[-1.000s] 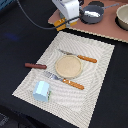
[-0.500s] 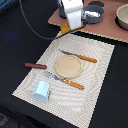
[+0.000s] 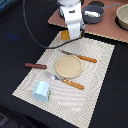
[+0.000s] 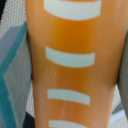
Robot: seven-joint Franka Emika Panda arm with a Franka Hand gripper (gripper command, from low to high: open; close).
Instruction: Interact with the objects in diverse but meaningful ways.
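Arm nearer placemat (image 3: 95,75) — loaf (image 4: 70,65) seemingly between fingers (image 4: 124,75).

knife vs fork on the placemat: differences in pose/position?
The knife lies on the plate's far side, near the arm; the fork lies on its near side, toward the carton. The knife's orange handle ends at the exterior view's right near the plate's edge; the fork's handle ends lower, below the plate. Both have orange handles, lie flat on the placemat, and slant the same way.

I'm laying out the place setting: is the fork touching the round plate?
Touching, apparently: in the exterior view the fork lies along the plate, though its tines lie left of the rim with a gap visible.
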